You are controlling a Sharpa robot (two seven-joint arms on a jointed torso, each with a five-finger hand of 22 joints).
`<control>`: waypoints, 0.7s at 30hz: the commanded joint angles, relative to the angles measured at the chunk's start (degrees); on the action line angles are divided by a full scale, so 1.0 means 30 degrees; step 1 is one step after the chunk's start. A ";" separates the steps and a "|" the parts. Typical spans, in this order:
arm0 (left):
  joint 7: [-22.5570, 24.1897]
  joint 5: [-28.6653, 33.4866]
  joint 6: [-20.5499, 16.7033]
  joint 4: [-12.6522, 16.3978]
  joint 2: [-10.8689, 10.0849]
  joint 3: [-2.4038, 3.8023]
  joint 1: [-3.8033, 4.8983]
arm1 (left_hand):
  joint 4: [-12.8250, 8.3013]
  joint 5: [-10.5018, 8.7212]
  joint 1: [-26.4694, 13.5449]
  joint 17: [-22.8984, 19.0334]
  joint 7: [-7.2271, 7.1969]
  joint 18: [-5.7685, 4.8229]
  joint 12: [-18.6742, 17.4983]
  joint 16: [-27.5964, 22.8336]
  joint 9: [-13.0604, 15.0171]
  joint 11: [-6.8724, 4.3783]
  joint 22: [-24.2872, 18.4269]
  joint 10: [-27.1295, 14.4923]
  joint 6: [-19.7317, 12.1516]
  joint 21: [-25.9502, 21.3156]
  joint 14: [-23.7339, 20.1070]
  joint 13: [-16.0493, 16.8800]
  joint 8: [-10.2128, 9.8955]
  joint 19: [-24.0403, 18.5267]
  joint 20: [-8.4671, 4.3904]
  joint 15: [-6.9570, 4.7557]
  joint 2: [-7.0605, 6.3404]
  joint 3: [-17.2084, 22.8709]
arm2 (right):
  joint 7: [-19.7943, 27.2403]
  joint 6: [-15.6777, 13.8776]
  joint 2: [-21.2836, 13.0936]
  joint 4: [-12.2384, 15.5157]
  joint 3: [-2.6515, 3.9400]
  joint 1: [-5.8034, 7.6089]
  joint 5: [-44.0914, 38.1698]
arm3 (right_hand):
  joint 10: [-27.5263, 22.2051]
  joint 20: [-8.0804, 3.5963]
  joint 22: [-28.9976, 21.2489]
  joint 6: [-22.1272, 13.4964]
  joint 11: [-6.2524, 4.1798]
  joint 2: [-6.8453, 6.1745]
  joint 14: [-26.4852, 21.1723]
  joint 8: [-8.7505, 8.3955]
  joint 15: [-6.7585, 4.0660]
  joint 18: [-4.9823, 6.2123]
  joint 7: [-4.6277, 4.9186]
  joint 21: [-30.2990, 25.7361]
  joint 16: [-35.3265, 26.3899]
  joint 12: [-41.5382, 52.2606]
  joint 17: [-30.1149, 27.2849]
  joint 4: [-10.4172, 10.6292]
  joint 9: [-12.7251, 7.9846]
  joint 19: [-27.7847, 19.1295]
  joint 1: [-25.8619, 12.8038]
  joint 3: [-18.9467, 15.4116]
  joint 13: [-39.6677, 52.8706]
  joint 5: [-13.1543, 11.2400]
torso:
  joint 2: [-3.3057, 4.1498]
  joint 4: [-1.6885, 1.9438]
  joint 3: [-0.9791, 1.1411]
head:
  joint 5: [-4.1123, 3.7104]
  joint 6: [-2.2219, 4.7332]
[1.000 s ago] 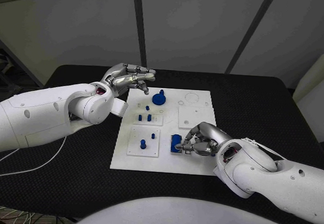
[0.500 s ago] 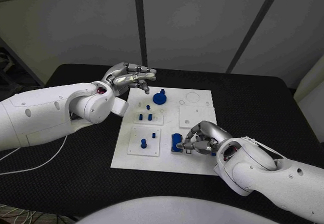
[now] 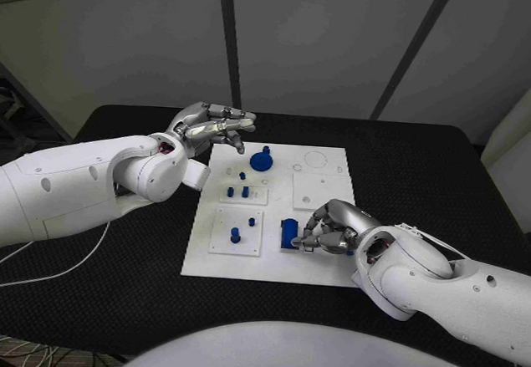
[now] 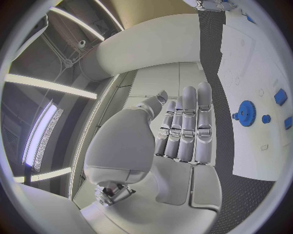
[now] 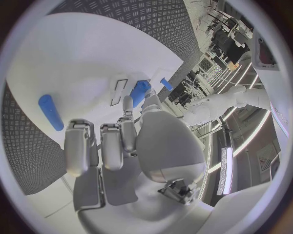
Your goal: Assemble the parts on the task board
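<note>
The white board (image 3: 269,213) lies in the middle of the black table (image 3: 435,177). On it a blue gear (image 3: 261,161) sits at the far side, small blue pegs (image 3: 243,190) stand in the middle left, and a blue block (image 3: 287,233) is at the near side. The right hand (image 3: 330,229) has its fingers closed at the right side of this block. The left hand (image 3: 211,127) hovers beyond the far left corner, fingers curled together, holding nothing. I judge several parts are placed and the block is not yet seated. No writing can be read.
</note>
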 commanded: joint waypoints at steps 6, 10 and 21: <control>0.0204 -0.0078 0.0256 -0.0010 0.0047 0.0011 0.0023 | -0.0045 0.0033 -0.0160 -0.0020 0.0110 -0.0079 0.0083 -0.0054 -0.0027 0.0023 -0.0019 -0.0123 -0.0043 -0.0070 -0.0092 -0.0021 0.0098 -0.0044 0.0065 0.0001 0.0079 -0.0092 | -0.0196 0.1143 0.0108 -0.0160 0.0011 0.0039 -0.0201 | -0.0050 -0.0085 0.2052 -0.0155 -0.0062 -0.0134 0.1360 0.0184 -0.0074 -0.0319 -0.0029 -0.0085 -0.0118 -0.0188 0.1862 -0.0315 0.0120 0.0484 0.0333 -0.0237 0.0441 -0.1086 | 0.0001 -0.0011 -0.0010 | 0.0000 0.0000; 0.0195 -0.0078 0.0260 0.0002 0.0048 0.0011 0.0023 | -0.0045 0.0033 -0.0160 -0.0020 0.0110 -0.0079 0.0083 -0.0054 -0.0027 0.0023 -0.0019 -0.0123 -0.0043 -0.0070 -0.0092 -0.0021 0.0098 -0.0044 0.0065 0.0001 0.0079 -0.0092 | -0.0294 0.0902 0.0103 -0.0177 0.0009 0.0038 -0.0332 | -0.0037 -0.0079 0.2049 -0.0147 -0.0059 -0.0129 0.1362 0.0206 -0.0070 -0.0318 -0.0027 -0.0088 -0.0115 -0.0172 0.1871 -0.0322 0.0137 0.0482 0.0326 -0.0266 0.0462 -0.1205 | 0.0016 -0.0007 -0.0001 | -0.0002 0.0000; 0.0202 -0.0078 0.0272 -0.0080 0.0070 0.0010 -0.0024 | -0.0045 0.0033 -0.0160 -0.0020 0.0110 -0.0079 0.0083 -0.0054 -0.0027 0.0023 -0.0019 -0.0123 -0.0043 -0.0070 -0.0092 -0.0021 0.0098 -0.0044 0.0065 0.0001 0.0079 -0.0092 | 0.2264 -0.0411 -0.1349 0.0926 0.0043 0.0045 0.0595 | -0.0046 -0.0047 0.2035 -0.0403 0.0004 0.0099 0.1354 0.0020 -0.0025 -0.0313 0.0059 -0.0107 -0.0149 -0.0222 0.1829 -0.0066 0.0077 0.0472 0.0011 -0.0455 0.0471 -0.0482 | -0.0061 -0.0050 0.0014 | -0.0096 0.0132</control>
